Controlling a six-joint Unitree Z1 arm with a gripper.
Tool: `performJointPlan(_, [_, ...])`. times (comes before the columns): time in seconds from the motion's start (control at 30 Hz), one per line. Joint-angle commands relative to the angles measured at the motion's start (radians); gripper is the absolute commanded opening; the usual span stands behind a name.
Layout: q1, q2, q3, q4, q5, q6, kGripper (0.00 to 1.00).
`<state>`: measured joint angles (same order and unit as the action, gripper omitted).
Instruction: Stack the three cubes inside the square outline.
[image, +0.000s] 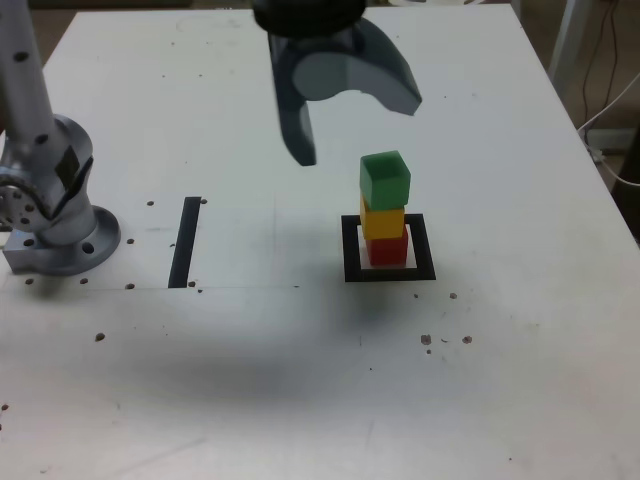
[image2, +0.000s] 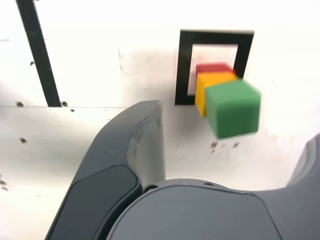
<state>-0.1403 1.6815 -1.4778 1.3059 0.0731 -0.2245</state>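
- Standing in the exterior view, one three-high stack: red cube (image: 387, 250) at the base, yellow cube (image: 384, 222) in the middle, green cube (image: 386, 182) on top
- Red cube within the white middle of the square outline (image: 352, 262), black tape, a white gap showing on the exterior view's left of it
- Gripper (image: 357, 132), dark grey, blurred, raised above the table; fingers spread wide, holding nothing, apart from the green cube
- Shown in this view only: arm base (image: 65, 235) at the exterior view's left; table (image: 500, 300) with its far edge and right edge; thin cables (image: 604, 150) beyond the right edge
- Black tape strip (image: 185, 243), straight, between base and outline, well apart from the stack; white tabletop between strip and outline
- Wrist view, from above: both fingers framing a wide gap, the green cube's upper face in full, yellow and red partly hidden behind it
- White tabletop between the nearer finger (image2: 147, 145) and the stack; the other finger cut by the frame
- Dark specks on the tabletop near the outline, flat marks; the stack itself is the one raised obstacle near the fingers
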Motion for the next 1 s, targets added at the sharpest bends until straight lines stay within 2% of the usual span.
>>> performJointPlan(0.0, [0.007,-0.044,0.060,-0.019,-0.019,0.061,1.00])
performJointPlan(0.17, [0.010,-0.090,0.196,-0.037,-0.041,0.116,1.00])
performJointPlan(0.37, [0.010,-0.109,0.375,-0.097,-0.074,0.151,1.00])
performJointPlan(0.57, [0.010,-0.134,0.469,-0.115,-0.094,0.155,1.00])
performJointPlan(0.63, [0.010,-0.137,0.486,-0.118,-0.080,0.155,1.00])
performJointPlan(0.83, [0.006,-0.139,0.503,-0.127,0.016,0.156,1.00])
performJointPlan(0.97, [-0.004,-0.127,0.511,-0.146,0.041,0.157,1.00])
